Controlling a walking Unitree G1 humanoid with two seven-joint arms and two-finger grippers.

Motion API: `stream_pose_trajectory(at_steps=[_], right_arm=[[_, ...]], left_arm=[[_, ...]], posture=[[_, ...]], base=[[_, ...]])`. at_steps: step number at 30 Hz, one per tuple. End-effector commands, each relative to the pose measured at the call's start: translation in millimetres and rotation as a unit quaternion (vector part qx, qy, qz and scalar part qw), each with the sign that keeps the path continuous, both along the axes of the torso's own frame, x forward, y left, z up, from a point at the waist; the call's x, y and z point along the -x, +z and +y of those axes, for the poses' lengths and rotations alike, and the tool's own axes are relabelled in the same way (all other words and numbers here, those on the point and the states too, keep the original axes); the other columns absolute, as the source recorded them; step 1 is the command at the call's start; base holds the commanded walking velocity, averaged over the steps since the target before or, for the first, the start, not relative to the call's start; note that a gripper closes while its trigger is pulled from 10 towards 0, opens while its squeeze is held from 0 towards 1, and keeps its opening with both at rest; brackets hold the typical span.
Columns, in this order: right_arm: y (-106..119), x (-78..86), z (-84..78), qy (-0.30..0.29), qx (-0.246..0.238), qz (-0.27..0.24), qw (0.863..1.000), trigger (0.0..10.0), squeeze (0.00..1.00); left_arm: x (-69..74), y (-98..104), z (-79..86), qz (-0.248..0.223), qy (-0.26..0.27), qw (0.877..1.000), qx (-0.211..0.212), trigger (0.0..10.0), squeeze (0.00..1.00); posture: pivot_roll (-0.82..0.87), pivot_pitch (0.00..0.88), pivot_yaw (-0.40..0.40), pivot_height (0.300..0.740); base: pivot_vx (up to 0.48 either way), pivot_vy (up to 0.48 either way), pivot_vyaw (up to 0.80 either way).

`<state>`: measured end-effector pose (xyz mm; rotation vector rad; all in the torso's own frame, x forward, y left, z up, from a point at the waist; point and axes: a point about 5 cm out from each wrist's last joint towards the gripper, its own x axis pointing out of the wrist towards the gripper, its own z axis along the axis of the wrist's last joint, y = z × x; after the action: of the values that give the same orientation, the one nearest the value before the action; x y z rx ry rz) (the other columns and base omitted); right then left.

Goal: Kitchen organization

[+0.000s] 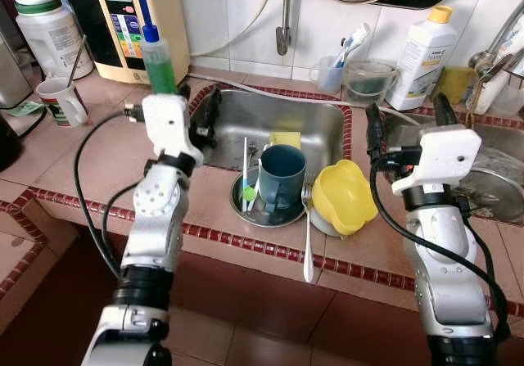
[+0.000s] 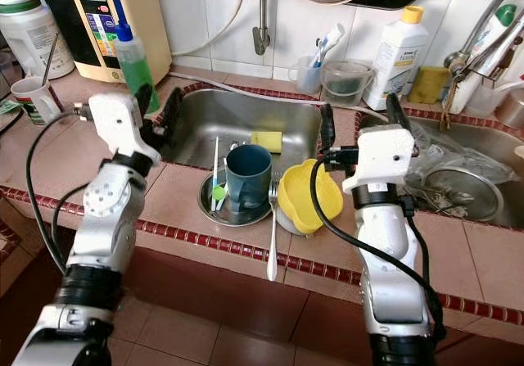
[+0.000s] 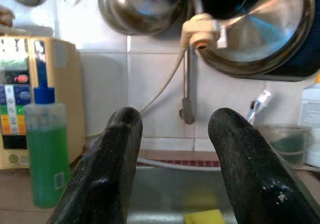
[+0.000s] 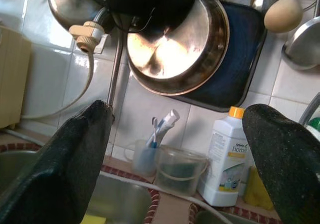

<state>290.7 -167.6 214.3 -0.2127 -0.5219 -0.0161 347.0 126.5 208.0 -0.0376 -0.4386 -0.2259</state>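
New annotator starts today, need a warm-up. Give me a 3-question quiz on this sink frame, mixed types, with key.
1. True or false: the teal cup stands upright on the round metal plate in front of the small sink.
2. Multiple choice: the yellow bowl is
A. flat on the counter
B. tilted, at the sink's right edge
C. held by a tool
3. Short answer: what state are the left tool and right tool in, and do they hold anything?

Key
1. True.
2. B.
3. Both open, holding nothing; they hover above the sink, pointing toward the tiled wall.
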Motion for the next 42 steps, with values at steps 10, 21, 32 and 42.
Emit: stream_pose_trajectory(at_steps=[10, 21, 32, 42], right_arm=[[-5.6, -0.4, 2.8, -0.001, 0.003, 0.005, 1.0, 10.0, 0.0], [-7.7, -2.1, 5.3, 0.003, 0.002, 0.009, 1.0, 10.0, 0.0], [-8.6, -2.9, 5.6, 0.003, 0.001, 0.011, 1.0, 10.0, 0.0], [-8.6, -3.6, 6.1, 0.003, 0.001, 0.01, 1.0, 10.0, 0.0]], left_arm=[[4.3, 6.5, -4.6, -0.013, -0.016, 1.0, -0.006, 10.0, 0.0], [5.0, 6.7, -6.0, -0.011, -0.021, 1.0, -0.008, 10.0, 0.0], [4.9, 5.6, -6.5, -0.006, -0.023, 1.0, -0.012, 10.0, 0.0], [4.7, 5.8, -7.2, -0.006, -0.024, 1.0, -0.012, 10.0, 0.0]], posture=[[-0.15, 0.0, 0.02, 0.74], [-0.14, 0.0, 0.019, 0.74], [-0.14, 0.0, 0.022, 0.74], [-0.14, 0.0, 0.022, 0.74]], base=[[0.0, 0.0, 0.0], [0.0, 0.0, 0.0], [-0.096, 0.0, 0.0], [-0.261, 0.0, 0.0]])
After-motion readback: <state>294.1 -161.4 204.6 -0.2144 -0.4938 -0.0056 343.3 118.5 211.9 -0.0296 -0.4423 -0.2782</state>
